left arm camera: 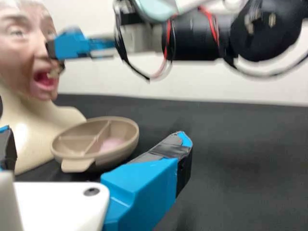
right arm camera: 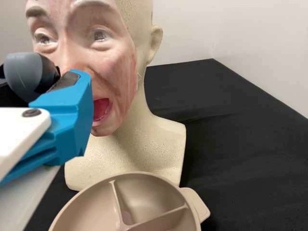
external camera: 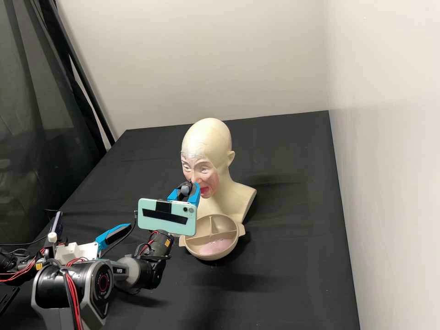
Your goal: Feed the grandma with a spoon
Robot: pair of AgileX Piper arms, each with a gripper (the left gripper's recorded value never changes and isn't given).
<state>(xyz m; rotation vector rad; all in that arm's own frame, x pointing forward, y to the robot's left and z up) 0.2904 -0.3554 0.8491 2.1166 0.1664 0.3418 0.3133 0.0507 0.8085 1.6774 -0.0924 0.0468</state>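
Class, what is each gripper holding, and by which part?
Right gripper: a grey spoon, its thick rounded handle between the fingers. Left gripper: nothing.

The grey spoon [right arm camera: 28, 72] disappears behind the right gripper's [external camera: 187, 192] blue fingers [right arm camera: 67, 118], its scoop end hidden; the mannequin head's [right arm camera: 122, 67] crown is cropped.

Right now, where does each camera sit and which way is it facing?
High view: fixed off the arms, looking forward and down on the bench, mannequin head and divided bowl; right gripper at the mouth.
Left wrist view: low over the bench, side-on to head and bowl; own fingers, right arm overhead.
Right wrist view: close before the face; own fingers hold grey spoon handle.
All three share head and bowl.
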